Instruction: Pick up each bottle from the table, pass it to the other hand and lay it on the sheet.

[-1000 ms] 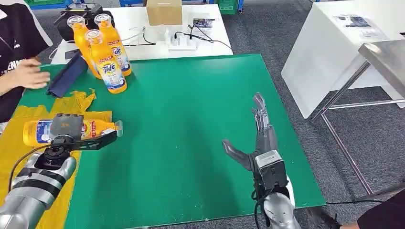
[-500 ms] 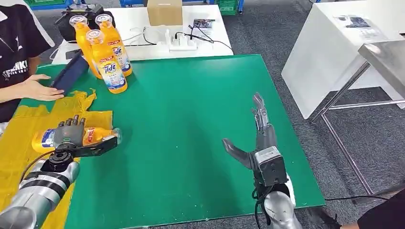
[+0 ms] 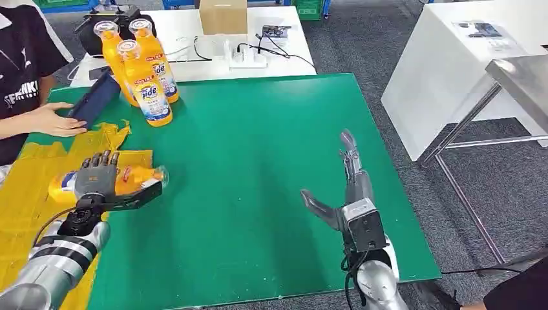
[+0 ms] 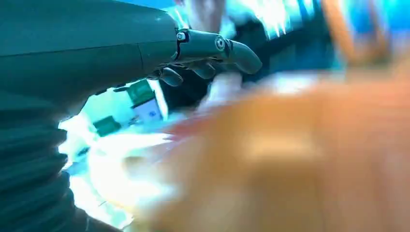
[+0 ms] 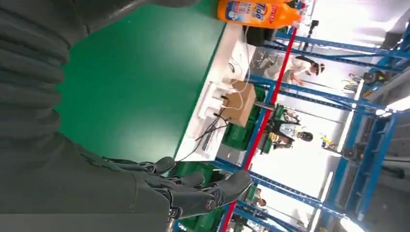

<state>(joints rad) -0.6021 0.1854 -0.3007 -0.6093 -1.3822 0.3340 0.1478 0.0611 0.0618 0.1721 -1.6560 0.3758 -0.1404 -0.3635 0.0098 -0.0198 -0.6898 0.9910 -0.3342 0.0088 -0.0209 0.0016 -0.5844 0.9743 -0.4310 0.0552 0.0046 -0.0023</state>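
Orange bottle [image 3: 123,180] lying on its side at left of the head view, partly on the yellow sheet [image 3: 26,194], cap over the green worktop [image 3: 258,161]. Shifted a bit right and higher in the view than half a second back. Left hand [image 3: 97,177] now open, fingers apart above it, no longer wrapped round. Left wrist view: an orange blur beside the dark fingers. Right hand [image 3: 349,187] flat, fingers wide, holding nothing. Three bottles [image 3: 139,71] standing upper left.

Under the left robot hand [image 3: 97,177] lies a glossy orange plastic bottle [image 3: 132,179] with a printed label, on a thin, crumpled yellow sheet [image 3: 26,194] of plastic film. The table [image 3: 258,129] has a matt green, smooth cover. Ahead of that hand stand three more bottles [image 3: 145,81], equally shiny. The right robot hand [image 3: 349,187] looks like dull grey metal and plastic.
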